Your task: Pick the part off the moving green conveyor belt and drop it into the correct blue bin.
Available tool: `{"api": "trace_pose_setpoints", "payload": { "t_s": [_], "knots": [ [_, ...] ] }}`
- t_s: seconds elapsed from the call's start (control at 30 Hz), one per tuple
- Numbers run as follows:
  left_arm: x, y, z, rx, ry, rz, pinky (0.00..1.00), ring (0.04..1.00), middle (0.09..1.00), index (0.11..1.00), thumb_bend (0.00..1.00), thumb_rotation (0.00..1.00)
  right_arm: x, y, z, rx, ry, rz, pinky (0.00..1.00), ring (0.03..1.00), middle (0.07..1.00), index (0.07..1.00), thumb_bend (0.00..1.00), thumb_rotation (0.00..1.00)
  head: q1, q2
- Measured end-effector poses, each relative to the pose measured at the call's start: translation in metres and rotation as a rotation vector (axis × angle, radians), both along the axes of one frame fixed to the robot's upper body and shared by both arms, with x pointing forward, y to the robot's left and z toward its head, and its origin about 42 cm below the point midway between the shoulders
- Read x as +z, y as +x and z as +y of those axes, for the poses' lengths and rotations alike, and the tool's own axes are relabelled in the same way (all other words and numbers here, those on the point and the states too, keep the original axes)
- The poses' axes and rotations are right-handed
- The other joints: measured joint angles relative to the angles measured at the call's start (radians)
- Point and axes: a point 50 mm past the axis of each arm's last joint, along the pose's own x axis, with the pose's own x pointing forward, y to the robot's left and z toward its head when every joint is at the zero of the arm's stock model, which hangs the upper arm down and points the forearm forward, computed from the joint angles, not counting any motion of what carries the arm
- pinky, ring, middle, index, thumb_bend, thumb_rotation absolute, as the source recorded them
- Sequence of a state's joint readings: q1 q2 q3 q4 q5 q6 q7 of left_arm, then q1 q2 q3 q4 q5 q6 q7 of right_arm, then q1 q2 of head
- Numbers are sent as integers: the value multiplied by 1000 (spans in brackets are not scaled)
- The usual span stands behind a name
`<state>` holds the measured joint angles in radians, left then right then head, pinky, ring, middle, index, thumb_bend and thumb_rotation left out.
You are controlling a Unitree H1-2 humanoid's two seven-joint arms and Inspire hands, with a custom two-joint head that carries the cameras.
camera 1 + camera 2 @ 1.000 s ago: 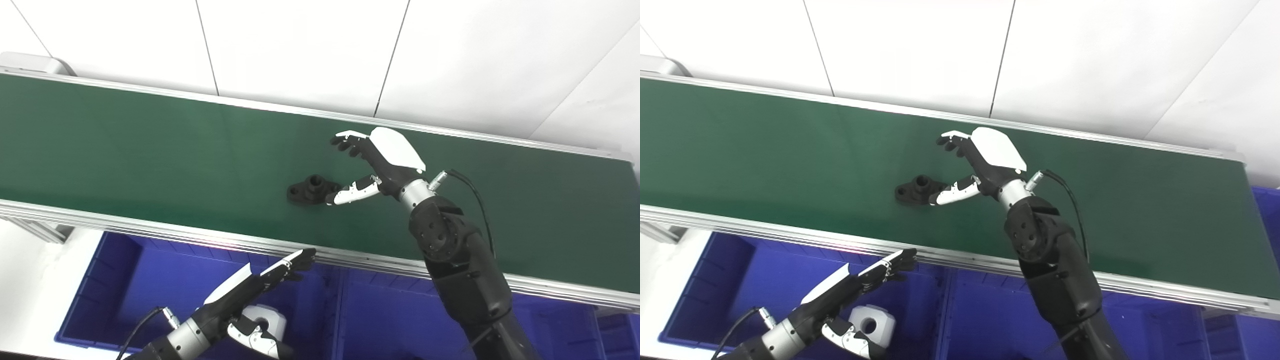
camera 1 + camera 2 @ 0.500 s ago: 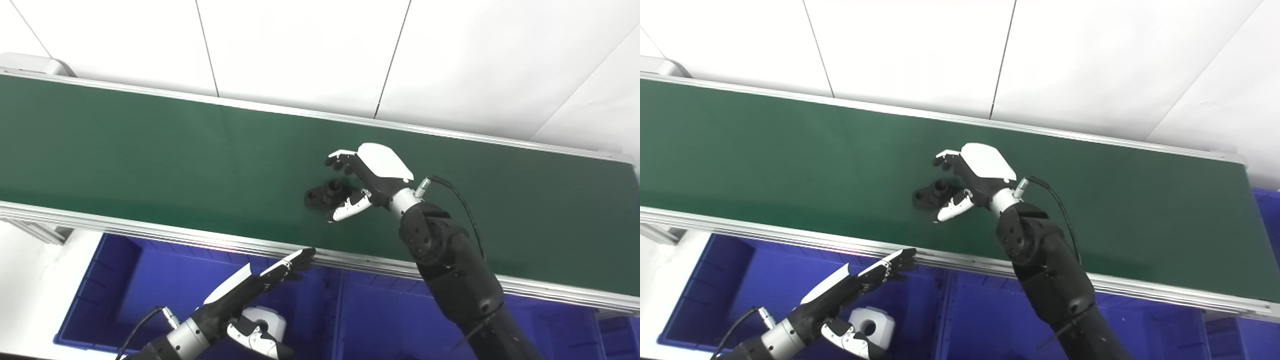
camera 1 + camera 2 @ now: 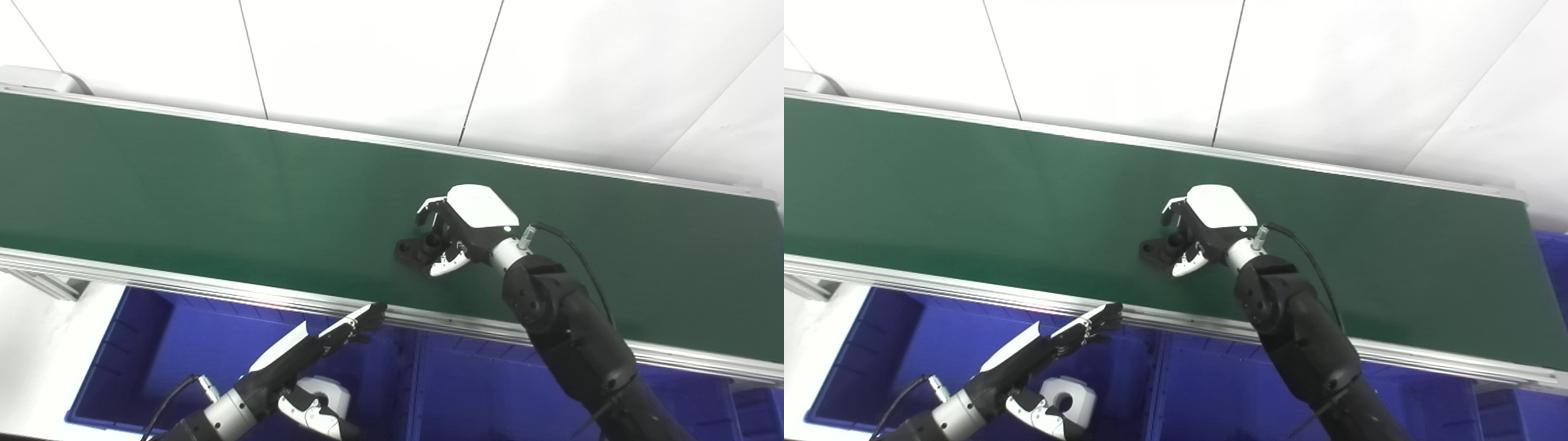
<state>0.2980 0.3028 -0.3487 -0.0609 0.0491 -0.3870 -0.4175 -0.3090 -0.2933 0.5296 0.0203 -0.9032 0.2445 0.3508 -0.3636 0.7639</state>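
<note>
Part (image 3: 416,250): black, rigid, likely light flanged piece lying on green conveyor belt (image 3: 184,184), at 9 o'clock of right robot hand (image 3: 456,236), whose fingers are curling around raised boss—best hold. Left robot hand (image 3: 312,352) idling, fingers spread, empty.

**What the views hide or cut off**

The right hand (image 3: 467,228) covers the right end of the black part (image 3: 416,250) on the green conveyor belt (image 3: 184,184); whether its fingers actually press the part cannot be told. The left end of the belt runs past the picture edge. The left hand (image 3: 306,352) hides part of the white piece (image 3: 1067,399) in the left blue bin (image 3: 153,343), and its arm is cut off at the bottom edge. The right blue bin (image 3: 478,392) is cut off below and partly hidden behind the right arm.
</note>
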Motion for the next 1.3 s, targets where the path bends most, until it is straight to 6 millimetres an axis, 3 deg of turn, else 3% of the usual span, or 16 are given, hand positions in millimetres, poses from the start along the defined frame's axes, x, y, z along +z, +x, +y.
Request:
{"api": "trace_pose_setpoints", "payload": {
  "t_s": [0.33,0.43,0.8,1.07,1.23,1.3],
  "knots": [
    [3,1,-1,-1,2,-5,863,928,960,970,684,399,5,-2,-15,62,-69,-51,395,411,522,604,526,0,-2,3],
    [3,1,-1,-1,1,-6,858,922,957,966,684,394,7,-4,-16,63,-63,-60,434,404,477,557,515,0,-3,3],
    [6,2,-2,-3,0,-13,846,920,959,968,680,384,47,-45,-17,69,45,-218,448,434,446,539,511,0,-5,15],
    [7,3,-2,-2,1,-14,836,901,950,963,682,384,56,-75,-24,8,128,-250,352,458,469,488,520,0,-5,29],
    [10,3,-3,1,-2,-11,832,906,955,965,703,411,62,-106,-26,-25,179,-266,192,442,478,485,521,0,-6,55],
    [13,3,-3,3,-5,-14,829,907,955,964,706,415,58,-118,-28,-42,190,-246,179,440,480,485,521,0,-8,64]
  ]
}}
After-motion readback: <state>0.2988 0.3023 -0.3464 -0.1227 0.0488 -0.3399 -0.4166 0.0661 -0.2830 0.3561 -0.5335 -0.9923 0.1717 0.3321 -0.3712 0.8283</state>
